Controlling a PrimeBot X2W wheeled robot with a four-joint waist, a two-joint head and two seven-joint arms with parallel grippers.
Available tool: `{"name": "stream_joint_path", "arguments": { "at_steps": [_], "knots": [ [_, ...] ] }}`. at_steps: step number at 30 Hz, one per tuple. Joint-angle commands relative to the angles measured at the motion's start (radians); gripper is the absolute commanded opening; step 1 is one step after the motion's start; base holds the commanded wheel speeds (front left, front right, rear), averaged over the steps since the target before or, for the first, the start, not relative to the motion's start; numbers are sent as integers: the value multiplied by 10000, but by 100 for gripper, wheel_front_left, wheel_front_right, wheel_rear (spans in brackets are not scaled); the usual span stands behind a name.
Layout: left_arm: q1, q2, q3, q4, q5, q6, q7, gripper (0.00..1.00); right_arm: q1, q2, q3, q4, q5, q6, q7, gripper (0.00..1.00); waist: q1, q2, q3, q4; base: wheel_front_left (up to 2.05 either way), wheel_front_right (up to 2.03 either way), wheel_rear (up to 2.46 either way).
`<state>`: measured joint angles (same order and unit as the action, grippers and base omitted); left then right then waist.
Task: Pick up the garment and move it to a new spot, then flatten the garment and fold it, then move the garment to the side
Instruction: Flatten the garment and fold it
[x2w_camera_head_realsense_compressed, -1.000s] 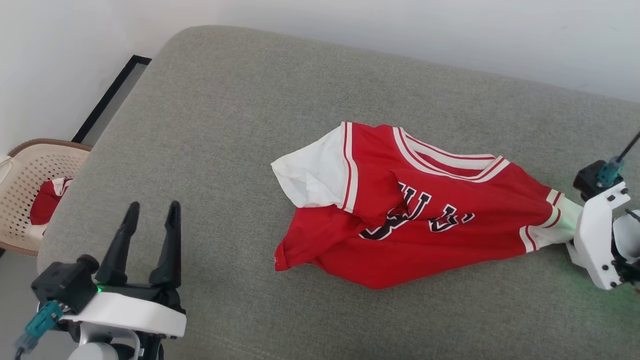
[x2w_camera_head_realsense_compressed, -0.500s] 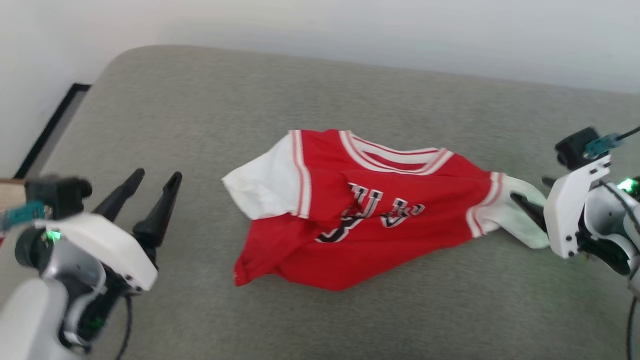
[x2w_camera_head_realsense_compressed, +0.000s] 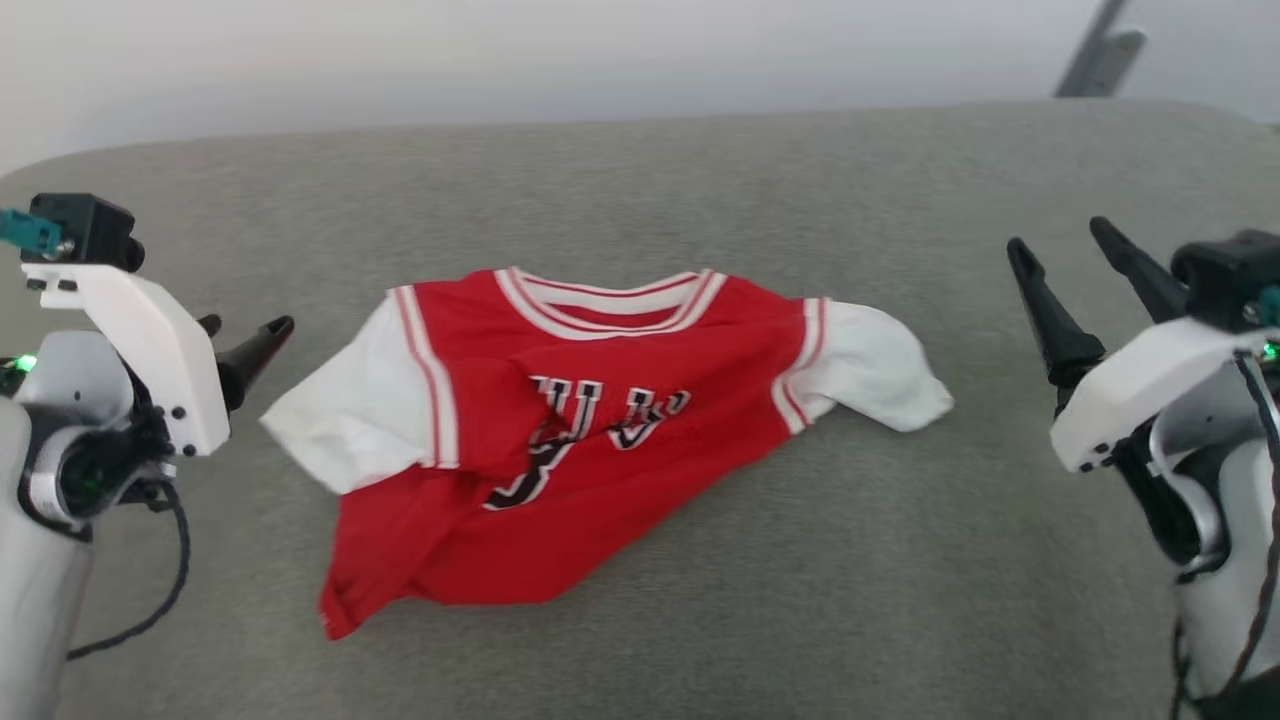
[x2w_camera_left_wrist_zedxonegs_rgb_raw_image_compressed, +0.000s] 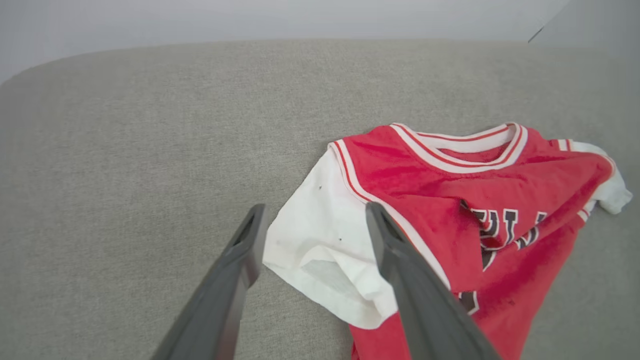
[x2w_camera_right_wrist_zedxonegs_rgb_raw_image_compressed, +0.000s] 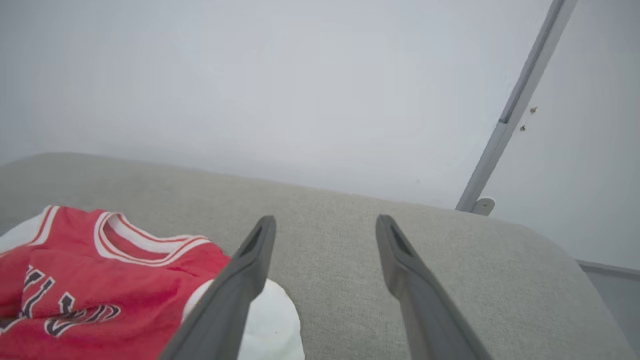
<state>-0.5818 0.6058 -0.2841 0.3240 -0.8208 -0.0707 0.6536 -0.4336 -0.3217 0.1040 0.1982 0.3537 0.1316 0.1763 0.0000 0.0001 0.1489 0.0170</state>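
Head view: left claw (x2w_camera_head_realsense_compressed: 248, 323) has jaws spread and is empty, just beside the near white sleeve (x2w_camera_head_realsense_compressed: 340, 420). One garment (x2w_camera_head_realsense_compressed: 600, 400) lies mid-way across the grey padded surface (x2w_camera_head_realsense_compressed: 700, 180), collar away from the robot and print up. Its lower body is bunched and skewed. Right claw (x2w_camera_head_realsense_compressed: 1056, 235) is spread and empty, near the far white sleeve (x2w_camera_head_realsense_compressed: 870, 370) but not touching it. Judgement: the fabric is light and limp, so it will drape and bunch. Pinch at the shoulder seams or hem corners and pull outward to flatten. Count: one garment, two sleeves, two claws.
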Motion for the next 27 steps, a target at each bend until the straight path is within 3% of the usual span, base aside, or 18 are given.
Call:
{"name": "stream_joint_path", "arguments": {
  "at_steps": [1,6,10,21,27],
  "knots": [
    [-176,35,-40,171,-99,15,142,100,211,276,-220,-275,-219,-18,-74,100,0,-1,198,-427,0,0,0],
    [-728,137,-468,1445,12,214,1361,100,1106,1803,-1487,-2139,-1513,-14,-102,100,0,-1,433,-923,0,0,0],
    [-1071,229,-762,2296,217,372,2033,100,1644,2361,-1793,-3227,-1903,-13,235,100,0,-1,650,-1229,0,0,0],
    [-1635,502,-1032,4246,520,454,2548,100,2231,2691,-1819,-4711,-1623,-15,1175,100,0,-1,1310,-1789,0,0,0],
    [-1644,-96,-1157,5037,106,365,3106,100,2247,2705,-1691,-5036,-1412,-13,1710,100,0,-1,1492,-1758,0,0,0]
  ]
}}
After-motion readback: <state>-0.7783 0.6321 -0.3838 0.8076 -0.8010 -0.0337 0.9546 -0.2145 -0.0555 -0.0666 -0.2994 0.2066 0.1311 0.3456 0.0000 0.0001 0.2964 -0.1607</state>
